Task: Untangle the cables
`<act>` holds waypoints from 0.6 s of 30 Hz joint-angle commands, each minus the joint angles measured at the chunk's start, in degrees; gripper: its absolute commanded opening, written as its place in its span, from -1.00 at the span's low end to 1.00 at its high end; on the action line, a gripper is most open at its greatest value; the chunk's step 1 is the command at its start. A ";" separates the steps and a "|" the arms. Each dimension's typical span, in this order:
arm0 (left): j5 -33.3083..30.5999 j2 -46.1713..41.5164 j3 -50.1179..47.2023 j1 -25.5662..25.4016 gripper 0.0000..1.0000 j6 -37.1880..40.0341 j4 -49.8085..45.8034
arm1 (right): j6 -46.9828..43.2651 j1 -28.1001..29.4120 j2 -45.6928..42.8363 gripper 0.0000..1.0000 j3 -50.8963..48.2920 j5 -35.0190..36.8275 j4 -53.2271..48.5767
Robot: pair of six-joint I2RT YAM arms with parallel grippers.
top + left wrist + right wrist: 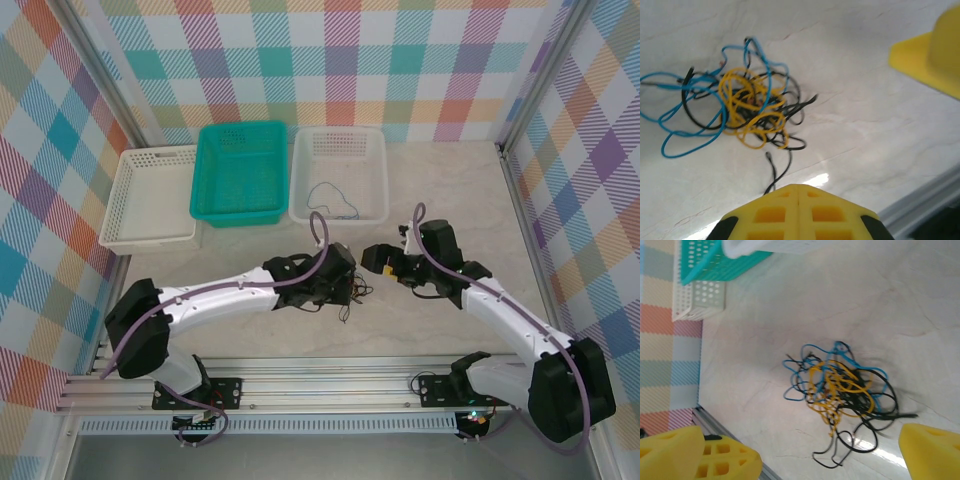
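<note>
Closest to my left wrist lens, the left gripper (pixel 798 195) sits at bottom centre with its two yellow fingers (pixel 770 215) pressed flat together, closed. One black strand runs right up to the tip, and I cannot tell whether it is pinched. Above it, left of centre, the cables (pixel 742 107) lie as one clump on the table (pixel 865 140). I see three colours, blue, black and yellow, but the strands are too knotted to count singly.

On my right wrist view the right gripper (pixel 825 452) stands wide open, with one yellow finger in each lower corner and the clump between and just above them.

From overhead I count two arms. The left arm (pixel 220 295) stretches low from lower left towards centre. The right arm (pixel 500 310) bends in from lower right. Their tips face each other across the clump.

Three baskets line the top: a left white basket (pixel 125 200), a teal basket (pixel 240 128) and a right white basket (pixel 340 134). One loose blue cable (pixel 330 195) lies in the right white one.
</note>
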 commanded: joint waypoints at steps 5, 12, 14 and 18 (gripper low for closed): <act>14.31 -4.92 3.96 4.80 -1.00 2.27 -1.97 | -9.79 1.21 -3.04 0.99 0.60 -0.01 0.30; 19.28 -8.04 6.85 6.91 -1.00 4.34 -3.45 | -13.64 1.67 -7.43 0.99 -5.28 -1.05 10.28; 17.82 -8.10 6.77 6.98 -0.99 6.26 -5.03 | -13.86 1.67 -8.12 0.99 -5.68 1.67 9.83; 10.82 -5.02 3.31 5.52 0.04 8.67 -7.12 | -11.01 1.67 -8.81 0.99 -5.45 7.80 6.44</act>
